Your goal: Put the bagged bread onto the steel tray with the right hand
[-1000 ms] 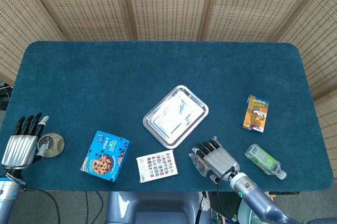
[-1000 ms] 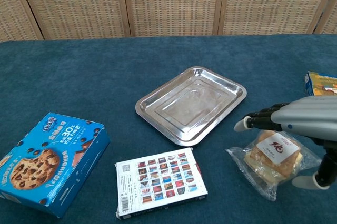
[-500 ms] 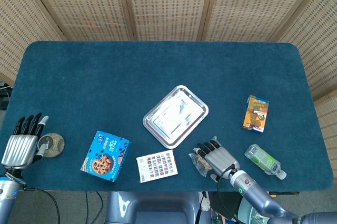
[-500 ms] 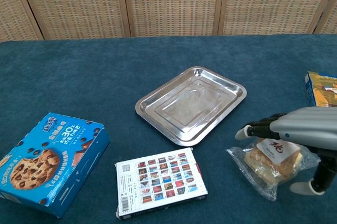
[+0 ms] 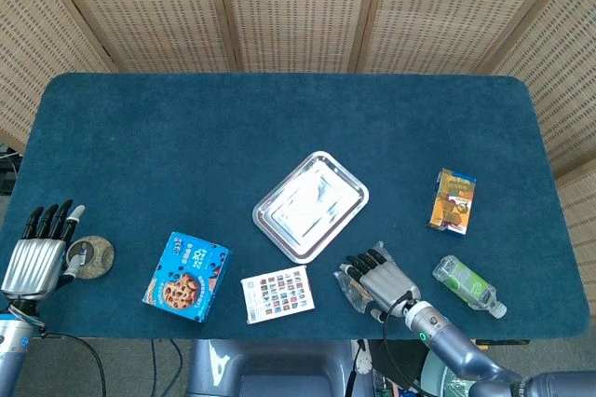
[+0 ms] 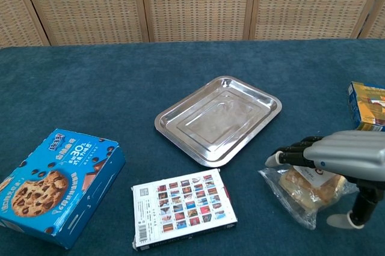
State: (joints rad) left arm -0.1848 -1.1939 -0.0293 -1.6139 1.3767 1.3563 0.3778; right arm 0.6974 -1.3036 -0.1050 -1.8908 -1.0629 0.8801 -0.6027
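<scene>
The bagged bread (image 6: 304, 191) is seen as a pale, toasted-looking slice or bun sealed in a clear, crinkled plastic bag, with a white label bearing a red character that is mostly covered and cannot be read. It lies on the blue table cloth (image 5: 186, 155) near the front edge, just to the right of the steel tray (image 6: 218, 118) and apart from it. The right hand (image 6: 343, 158) is laid over the top of the bag, its dark fingers (image 6: 295, 151) spread across the far side and its thumb set down at the near side; whether the bag is actually gripped or merely covered cannot be told. In the head view the same hand (image 5: 384, 278) is seen over the bag (image 5: 351, 290). The left hand (image 5: 39, 255) is held at the table's left edge with fingers straight and apart, holding nothing, beside a small round disc (image 5: 91, 255). A blue chocolate-chip cookie box (image 6: 54, 184) printed with "30" lies to the left, and a flat card box (image 6: 183, 208) covered with a grid of small pictures and a barcode is placed in front of the tray. An orange-and-blue carton (image 5: 453, 200) and a clear bottle (image 5: 468, 285) with a green label lie to the right.
</scene>
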